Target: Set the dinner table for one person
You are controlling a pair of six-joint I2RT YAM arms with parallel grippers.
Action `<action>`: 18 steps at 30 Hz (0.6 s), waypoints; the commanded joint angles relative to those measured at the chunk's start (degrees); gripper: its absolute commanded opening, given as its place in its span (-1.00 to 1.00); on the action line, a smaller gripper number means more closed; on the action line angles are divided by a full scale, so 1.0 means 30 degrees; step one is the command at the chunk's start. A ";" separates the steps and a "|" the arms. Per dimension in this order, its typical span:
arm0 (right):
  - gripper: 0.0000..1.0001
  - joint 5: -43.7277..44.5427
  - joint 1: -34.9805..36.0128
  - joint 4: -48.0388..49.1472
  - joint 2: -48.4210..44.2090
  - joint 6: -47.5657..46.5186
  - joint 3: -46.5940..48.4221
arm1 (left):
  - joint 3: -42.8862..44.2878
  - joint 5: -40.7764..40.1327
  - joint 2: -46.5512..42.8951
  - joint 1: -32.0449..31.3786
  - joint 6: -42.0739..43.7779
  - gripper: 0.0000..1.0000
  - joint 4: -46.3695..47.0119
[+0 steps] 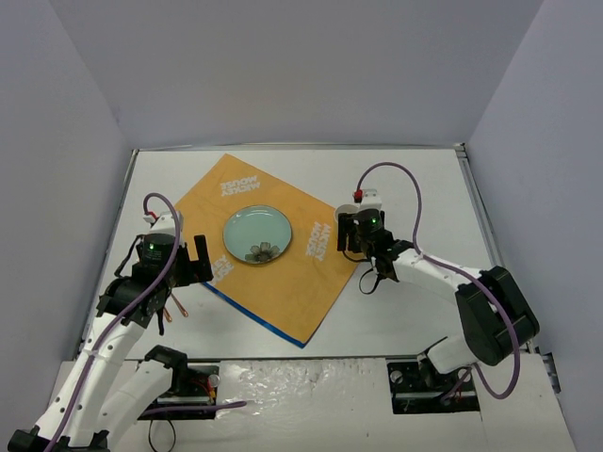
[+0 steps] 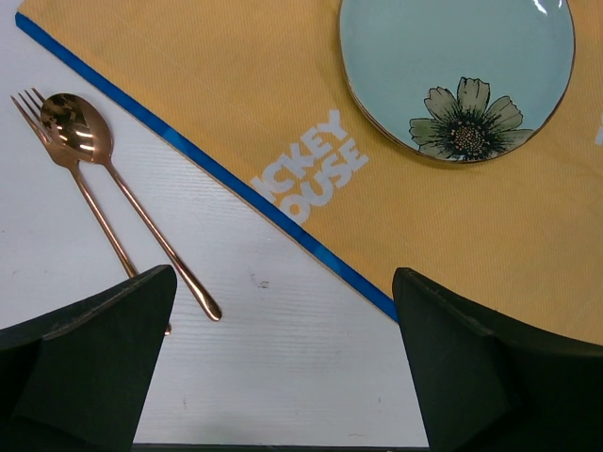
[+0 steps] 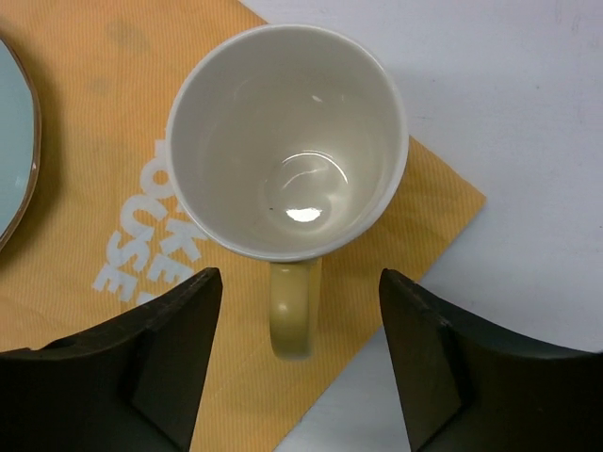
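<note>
The white dinner table (image 1: 415, 188) carries an orange blue-edged placemat (image 1: 273, 282) with a pale blue flowered plate (image 1: 256, 234) on it. A cream mug (image 3: 287, 141) stands upright on the mat's right corner, its yellow handle (image 3: 294, 311) pointing at my right gripper (image 3: 300, 358). That gripper is open, one finger on each side of the handle, touching neither. A copper spoon (image 2: 122, 198) and fork (image 2: 71, 174) lie side by side on the table, left of the mat. My left gripper (image 2: 283, 377) hangs open and empty over bare table beside them.
Pale lavender-grey walls (image 1: 75, 141) close the table in on three sides. The arm bases sit along the near edge (image 1: 301, 377). The plate's rim (image 3: 14, 151) lies left of the mug.
</note>
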 commanded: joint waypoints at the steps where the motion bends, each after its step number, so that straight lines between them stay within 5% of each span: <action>1: 0.51 0.0597 0.0104 -0.0966 -0.2720 -0.0401 0.1338 | 0.0280 -0.0587 0.0102 0.0129 -0.0427 0.94 0.0370; 10: 0.99 -0.1181 -0.1373 -0.5860 -0.4544 -0.0748 0.5163 | 0.0330 -0.2393 0.1181 0.0158 -0.3287 0.94 -0.0827; 18: 1.00 -0.5216 -0.4657 -0.7893 -0.5388 -0.0014 0.6726 | -0.0691 -0.3141 0.4485 0.1669 -0.6231 0.94 -0.0419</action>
